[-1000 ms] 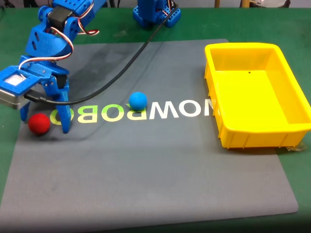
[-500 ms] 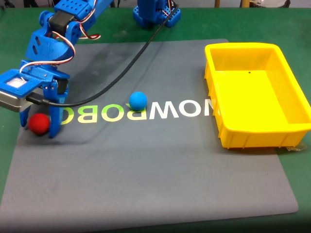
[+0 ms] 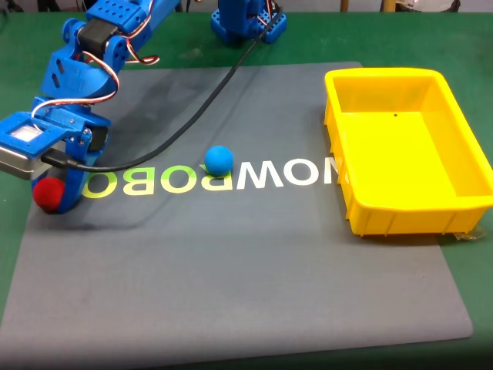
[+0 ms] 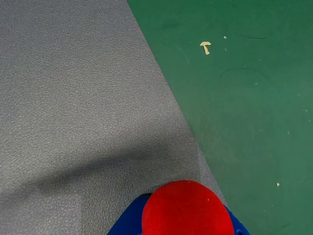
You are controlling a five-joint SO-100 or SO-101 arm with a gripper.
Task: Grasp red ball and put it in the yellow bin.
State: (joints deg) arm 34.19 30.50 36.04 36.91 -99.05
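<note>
so, hand [image 3: 52, 196] clamped on red ball [image 3: 48, 195] at mat's left edge; yellow bin [image 3: 462, 202] sits far right in fixed view.

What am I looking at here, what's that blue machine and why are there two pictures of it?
The blue machine is a small robot arm ending in a two-finger gripper. One picture comes from a fixed camera looking down across the table. The other comes from a camera riding on the arm's wrist, so it looks past the fingers at the surface.

On the green table lies a grey mat with lettering. On it sit a blue ball and, at the right of the fixed view, an empty yellow bin.

The gripper has closed around the red ball near the mat's left edge. The wrist view shows that ball up close between the blue fingers.
</note>
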